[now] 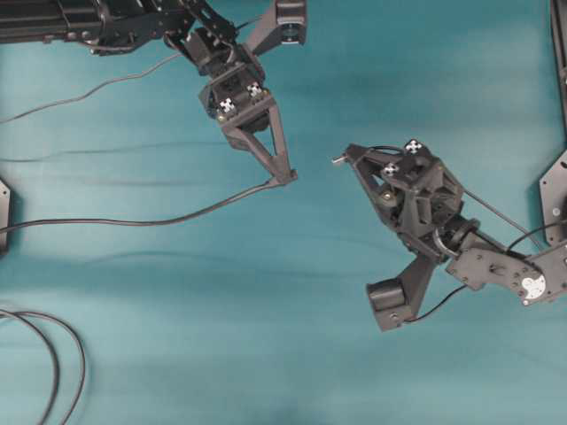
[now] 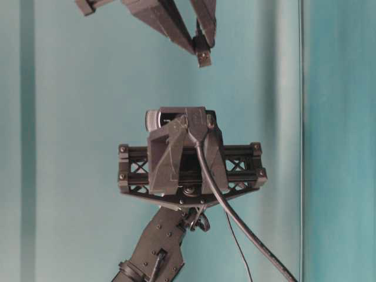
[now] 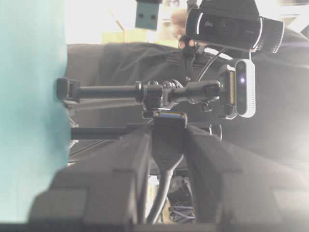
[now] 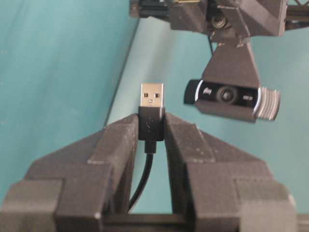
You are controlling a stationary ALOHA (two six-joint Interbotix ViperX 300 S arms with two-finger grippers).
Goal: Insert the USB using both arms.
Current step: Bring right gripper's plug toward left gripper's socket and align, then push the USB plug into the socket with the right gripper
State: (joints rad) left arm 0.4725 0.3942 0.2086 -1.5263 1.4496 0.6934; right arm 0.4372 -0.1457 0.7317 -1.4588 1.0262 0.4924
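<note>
The table cover (image 1: 177,310) is plain teal. Both arms are black, the left gripper (image 1: 282,177) and right gripper (image 1: 347,158) bearing small black-and-white checkered markers (image 1: 413,146). The USB (image 4: 152,104) has a silvery tip on a black housing; its cable (image 4: 145,174) is dark grey.

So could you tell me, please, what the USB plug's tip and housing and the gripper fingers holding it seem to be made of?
The USB: its tip looks like bright silvery metal with a soft sheen, its housing like smooth dark moulded plastic. The right gripper fingers look like matte black plastic with a faintly grainy surface, possibly printed; the exact type is unclear.
</note>
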